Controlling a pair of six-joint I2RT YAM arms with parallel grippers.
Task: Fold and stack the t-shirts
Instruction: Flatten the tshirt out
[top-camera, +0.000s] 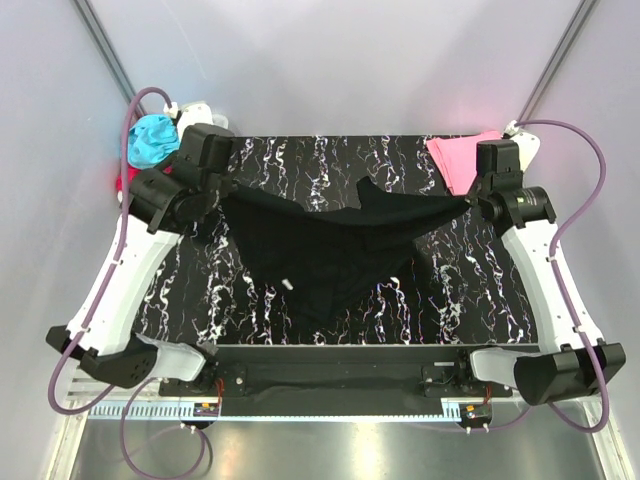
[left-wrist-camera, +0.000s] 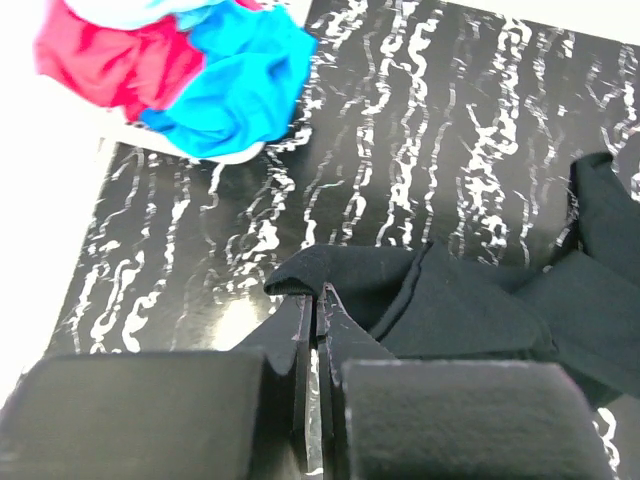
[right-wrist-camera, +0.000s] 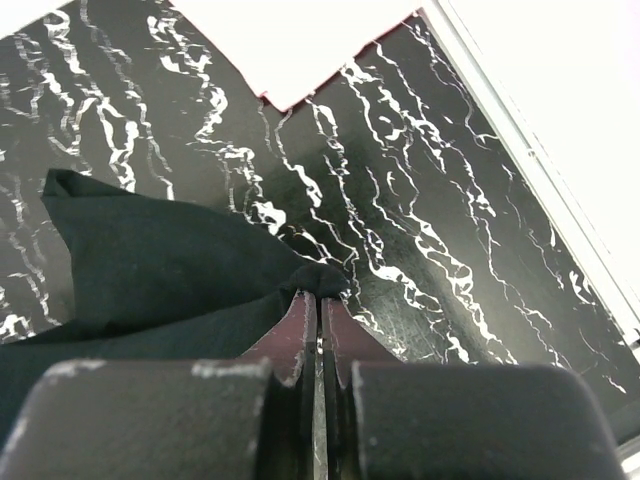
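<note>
The large black t-shirt (top-camera: 330, 245) hangs stretched between my two grippers above the marbled table, sagging in the middle. My left gripper (top-camera: 222, 192) is shut on its left corner; in the left wrist view the gripper (left-wrist-camera: 320, 292) pinches a fold of the black cloth (left-wrist-camera: 440, 310). My right gripper (top-camera: 468, 203) is shut on its right corner; in the right wrist view the gripper (right-wrist-camera: 320, 297) pinches the black cloth (right-wrist-camera: 150, 270). A pink t-shirt (top-camera: 455, 158) lies folded at the back right. Teal (top-camera: 152, 138) and red (left-wrist-camera: 115, 60) t-shirts are bunched at the back left.
The bunched shirts sit in a white basket (left-wrist-camera: 240, 157) on the table's back left corner, with blue cloth (left-wrist-camera: 240, 85) on top. The black marbled table (top-camera: 300, 160) ends at a white border on the right (right-wrist-camera: 530, 150). Grey walls enclose the cell.
</note>
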